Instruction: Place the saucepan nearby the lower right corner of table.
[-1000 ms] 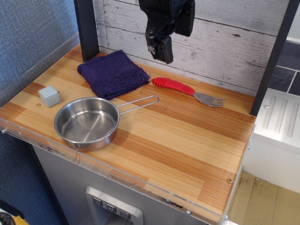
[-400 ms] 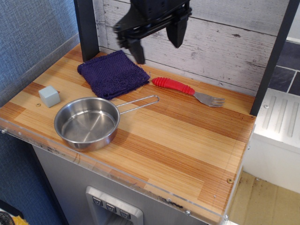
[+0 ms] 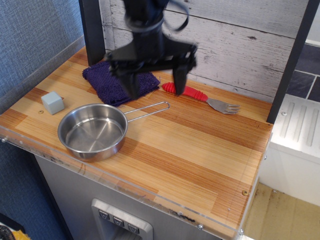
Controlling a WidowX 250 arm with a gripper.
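Observation:
The shiny steel saucepan (image 3: 92,132) rests near the front left edge of the striped wood table (image 3: 190,160), its wire loop handle (image 3: 147,109) pointing right and back. My black gripper (image 3: 154,86) hangs open above the handle's far end, fingers spread wide, one fingertip (image 3: 131,88) over the purple cloth and the other over the red fork handle. Nothing is between the fingers. The pan is empty.
A purple cloth (image 3: 107,82) lies at the back left, partly hidden by the gripper. A fork with a red handle (image 3: 200,95) lies at the back middle. A small pale cube (image 3: 52,102) sits left of the pan. Dark posts stand at the back left and right.
The gripper has come down from high at the back wall toward the pan handle and its fingers have spread wide. The saucepan has not moved.

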